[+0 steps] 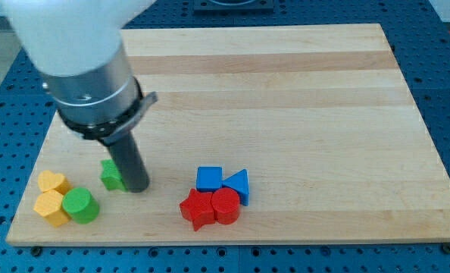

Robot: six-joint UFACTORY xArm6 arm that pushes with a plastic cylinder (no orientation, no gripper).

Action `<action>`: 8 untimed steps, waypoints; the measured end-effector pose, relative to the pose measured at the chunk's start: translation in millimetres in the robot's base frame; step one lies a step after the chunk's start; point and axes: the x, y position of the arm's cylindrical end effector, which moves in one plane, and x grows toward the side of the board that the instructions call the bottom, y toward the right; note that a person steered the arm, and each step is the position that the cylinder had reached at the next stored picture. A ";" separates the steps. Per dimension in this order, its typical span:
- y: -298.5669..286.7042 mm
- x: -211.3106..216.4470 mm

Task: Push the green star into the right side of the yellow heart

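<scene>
The green star (111,174) lies on the wooden board at the lower left, partly hidden behind my rod. My tip (137,187) rests on the board right against the star's right side. The yellow heart (52,182) sits near the board's left edge, a short gap to the left of the star. The star and the heart do not touch.
A yellow hexagon block (51,207) and a green cylinder (80,205) sit just below the heart. A cluster of a blue cube (208,178), blue triangle (238,183), red star (195,208) and red cylinder (226,205) lies to the right of my tip.
</scene>
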 end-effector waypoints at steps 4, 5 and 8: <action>3.2 -42.7; -16.8 -23.3; -32.3 -3.7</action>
